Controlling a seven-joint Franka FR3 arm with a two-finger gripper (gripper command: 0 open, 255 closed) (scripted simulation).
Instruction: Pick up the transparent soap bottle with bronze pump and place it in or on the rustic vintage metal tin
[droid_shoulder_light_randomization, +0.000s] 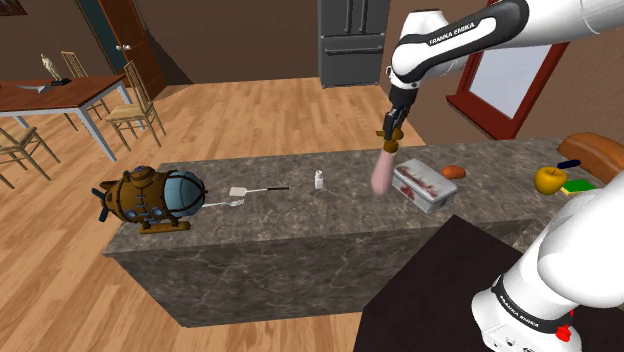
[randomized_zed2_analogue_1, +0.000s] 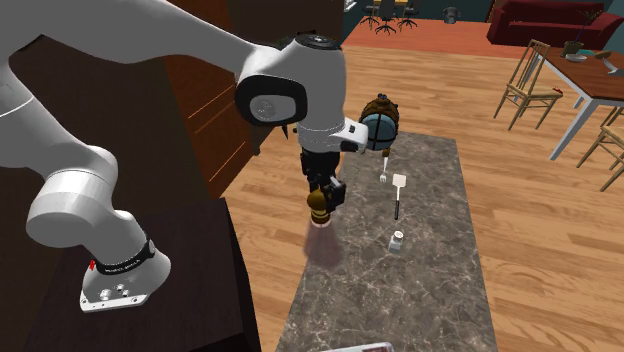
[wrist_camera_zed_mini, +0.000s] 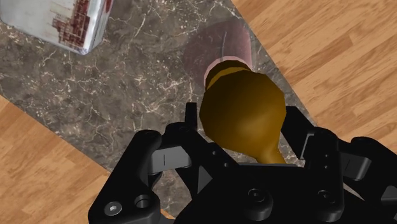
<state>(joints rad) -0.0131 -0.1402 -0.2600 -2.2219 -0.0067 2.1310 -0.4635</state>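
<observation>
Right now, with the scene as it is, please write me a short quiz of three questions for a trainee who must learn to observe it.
1. True or false: the soap bottle already lies in the tin.
2. What does the hand clasp? A) the bottle's bronze pump B) the spatula C) the white shaker
3. Fill in: in the shoulder view, the tin stands on the bottle's ____ side.
Key: 1 false; 2 A; 3 right.
</observation>
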